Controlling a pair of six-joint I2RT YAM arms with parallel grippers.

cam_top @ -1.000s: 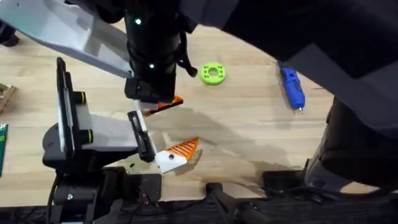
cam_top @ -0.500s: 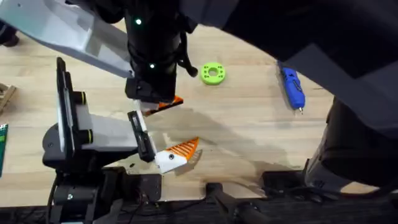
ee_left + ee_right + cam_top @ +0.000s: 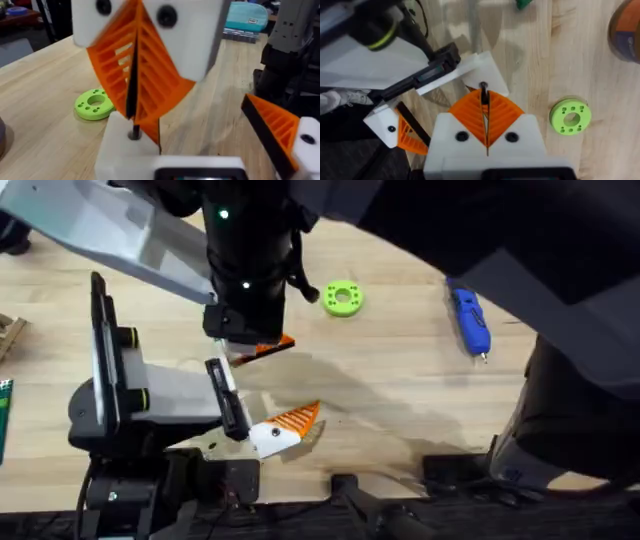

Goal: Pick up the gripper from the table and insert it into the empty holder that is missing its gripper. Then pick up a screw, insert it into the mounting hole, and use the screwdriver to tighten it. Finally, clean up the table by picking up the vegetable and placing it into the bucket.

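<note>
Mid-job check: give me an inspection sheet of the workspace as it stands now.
Surface: wooden table, bare around the work.
Job's things: the gripper is in the holder, the screw meets its dark hole; seating cannot be told. Screwdriver lies on the table. Vegetable and bucket are cut by the view's edge. Screw: in the right gripper's fingertips.
Clutter: green ring.
Grippers: right gripper shut on the screw; left gripper open.
Cables: black cable by the right wrist.
Surroundings: teal bag.

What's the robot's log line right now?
right gripper: shut on the screw | above the holder | left gripper: open | screwdriver: on table
</note>
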